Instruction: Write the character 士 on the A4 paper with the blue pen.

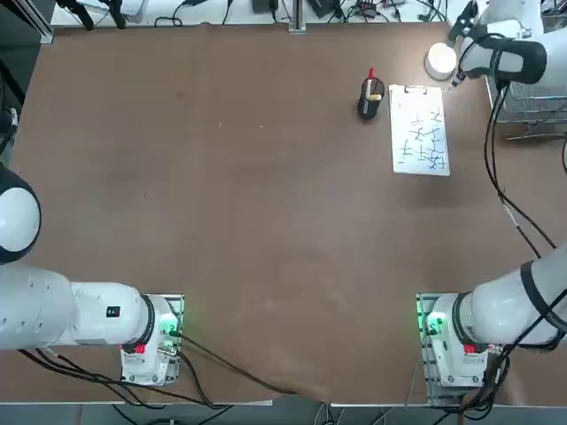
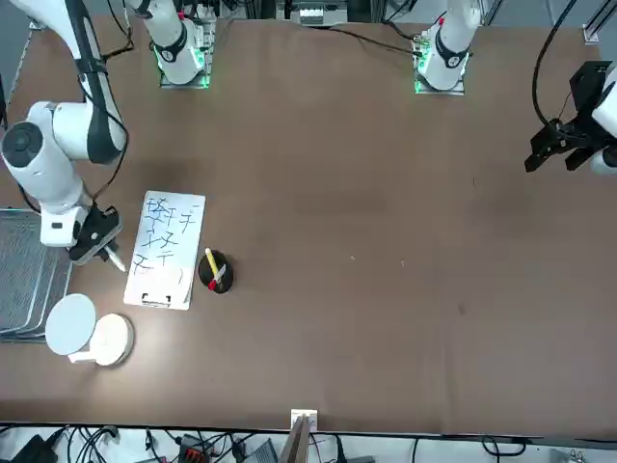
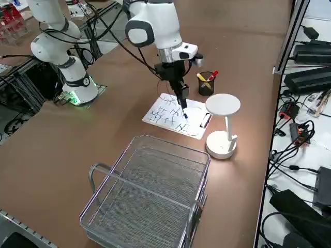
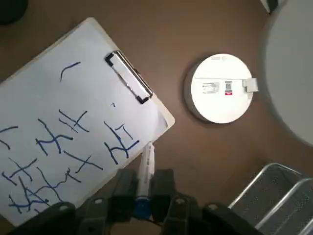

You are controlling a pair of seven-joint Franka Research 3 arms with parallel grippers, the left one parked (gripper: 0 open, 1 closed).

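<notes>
The A4 paper (image 1: 419, 128) lies at the far right of the table, with a clip (image 4: 128, 77) on its far short edge and blue strokes scattered over it. It also shows as the white sheet (image 2: 166, 249) in the front view and the sheet (image 3: 173, 116) in the right side view. My right gripper (image 4: 144, 183) is shut on the blue pen (image 4: 145, 166), a thin pale stick with a blue end. The pen's tip points down at the paper's right edge, near the clip end. From the side, the gripper (image 3: 181, 95) hangs over the sheet, and the pen (image 3: 184, 112) looks slightly raised.
A black pen cup (image 1: 370, 97) with a red-topped pen and a yellow one stands just left of the paper. A white desk lamp (image 3: 222, 124) stands beyond the clip end. A wire basket (image 3: 150, 196) sits to the right of the paper.
</notes>
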